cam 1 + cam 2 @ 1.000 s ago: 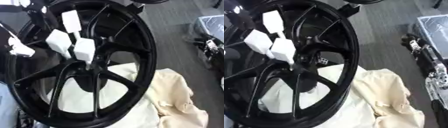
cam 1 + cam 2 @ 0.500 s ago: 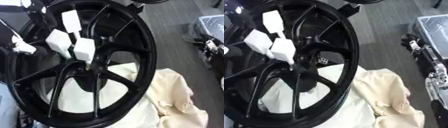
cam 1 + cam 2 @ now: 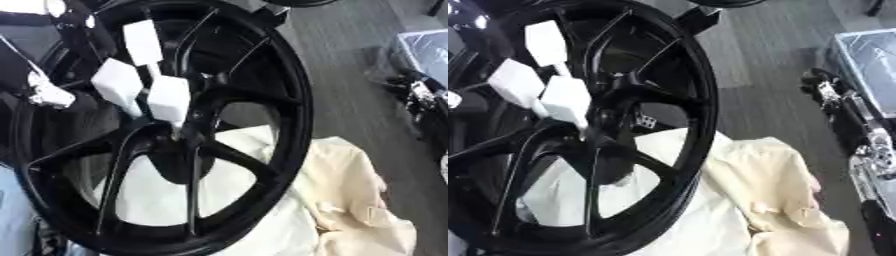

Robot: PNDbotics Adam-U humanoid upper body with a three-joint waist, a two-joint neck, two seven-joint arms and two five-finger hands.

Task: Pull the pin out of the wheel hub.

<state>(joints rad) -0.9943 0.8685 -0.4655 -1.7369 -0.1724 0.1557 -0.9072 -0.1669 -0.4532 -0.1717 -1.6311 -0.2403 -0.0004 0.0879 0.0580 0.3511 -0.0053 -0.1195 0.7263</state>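
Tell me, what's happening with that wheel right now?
What may be the left hand at the wheel's upper left, grip unclear. Pin hidden. Right hand off to the right. Cream cloth beneath wheel.

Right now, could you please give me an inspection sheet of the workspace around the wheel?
Surface: grey floor, partly covered by a cream cloth.
Job's things: black wheel stands tilted on the cloth; its hub lies behind white blocks; pin not made out.
Clutter: a clear box at right.
Hands: white blocks at the hub may be the left hand's fingers; cannot tell. Right hand: at right, by the clear box.
Cables: nothing seen.
Surroundings: black machine parts upper left.
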